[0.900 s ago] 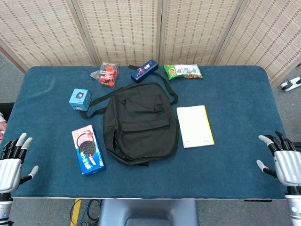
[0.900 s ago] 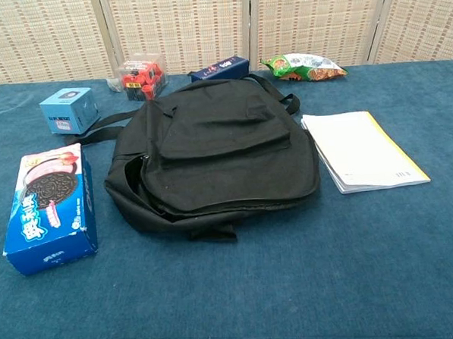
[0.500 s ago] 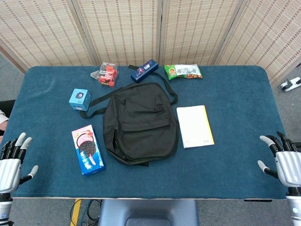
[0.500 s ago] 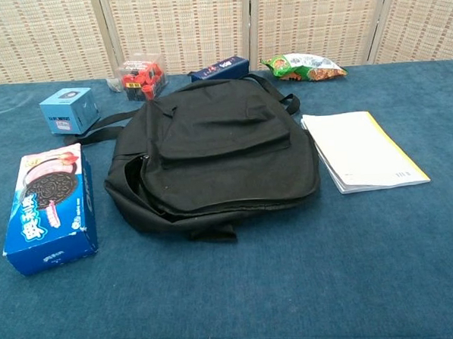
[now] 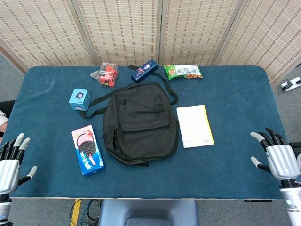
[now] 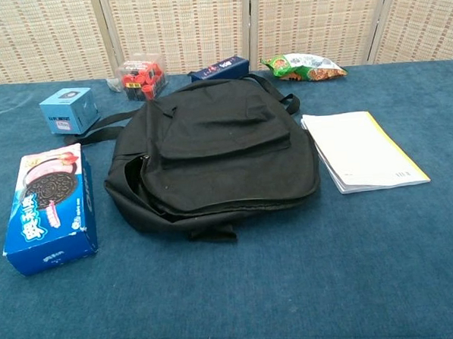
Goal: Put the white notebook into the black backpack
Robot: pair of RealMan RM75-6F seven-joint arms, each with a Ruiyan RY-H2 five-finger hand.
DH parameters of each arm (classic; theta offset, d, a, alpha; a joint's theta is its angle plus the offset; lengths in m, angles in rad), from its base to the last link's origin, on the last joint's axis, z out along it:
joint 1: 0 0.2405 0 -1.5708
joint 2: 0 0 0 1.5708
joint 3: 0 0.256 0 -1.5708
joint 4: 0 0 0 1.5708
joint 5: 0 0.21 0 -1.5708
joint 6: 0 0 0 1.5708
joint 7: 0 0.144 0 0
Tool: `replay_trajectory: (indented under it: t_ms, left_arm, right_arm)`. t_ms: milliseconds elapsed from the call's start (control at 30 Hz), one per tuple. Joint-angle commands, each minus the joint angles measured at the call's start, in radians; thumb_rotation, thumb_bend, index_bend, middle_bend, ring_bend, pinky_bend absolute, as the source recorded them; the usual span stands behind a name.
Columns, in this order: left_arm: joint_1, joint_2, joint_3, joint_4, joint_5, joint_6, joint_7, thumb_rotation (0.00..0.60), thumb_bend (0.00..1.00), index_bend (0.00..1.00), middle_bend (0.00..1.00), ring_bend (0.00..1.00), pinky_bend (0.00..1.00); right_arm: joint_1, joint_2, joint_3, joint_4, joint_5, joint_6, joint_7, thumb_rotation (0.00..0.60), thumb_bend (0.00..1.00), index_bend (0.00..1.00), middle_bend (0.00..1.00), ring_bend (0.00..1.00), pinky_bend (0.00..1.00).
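Right robot hand (image 5: 278, 159) has shifted inward, well apart from notebook (image 5: 194, 125).

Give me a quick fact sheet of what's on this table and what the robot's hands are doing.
Goal item: white notebook, flat, right of the bag
Container: black backpack, lying flat mid-table
Left hand: fingers spread, holding nothing
Right hand: fingers spread, holding nothing
Other items: cookie box, small blue box, snack bag
Surface: blue table

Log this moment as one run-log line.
stage: not started | white notebook: flat beside black backpack | left hand: empty, fingers apart | right hand: empty, fingers apart
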State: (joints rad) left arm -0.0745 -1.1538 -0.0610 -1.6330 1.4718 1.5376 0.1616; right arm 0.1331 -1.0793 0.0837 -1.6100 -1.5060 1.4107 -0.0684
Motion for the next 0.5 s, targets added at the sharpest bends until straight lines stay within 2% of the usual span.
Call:
replay_trajectory:
  t_ms: [33,233,500]
  left_arm:
    - [0.004,-0.001,0.002,0.001,0.001,0.005,-0.002,0.600,0.28,0.03,0.00,0.00,0.00]
    - [0.014,0.001,0.004,0.002,0.004,0.017,-0.005,0.600,0.28,0.03,0.00,0.00,0.00]
    - [0.022,0.003,0.005,-0.004,0.006,0.026,0.000,0.600,0.28,0.03,0.00,0.00,0.00]
  right_arm:
    - [0.042,-0.007,0.010,0.032,-0.014,-0.046,0.009,0.600,0.16,0.22,0.24,0.10,0.17]
    - [0.138,-0.042,0.017,0.107,-0.035,-0.162,0.018,0.600,0.13,0.22,0.24,0.10,0.16]
    - [0.267,-0.158,0.020,0.288,-0.041,-0.313,0.078,0.600,0.07,0.22,0.24,0.10,0.17]
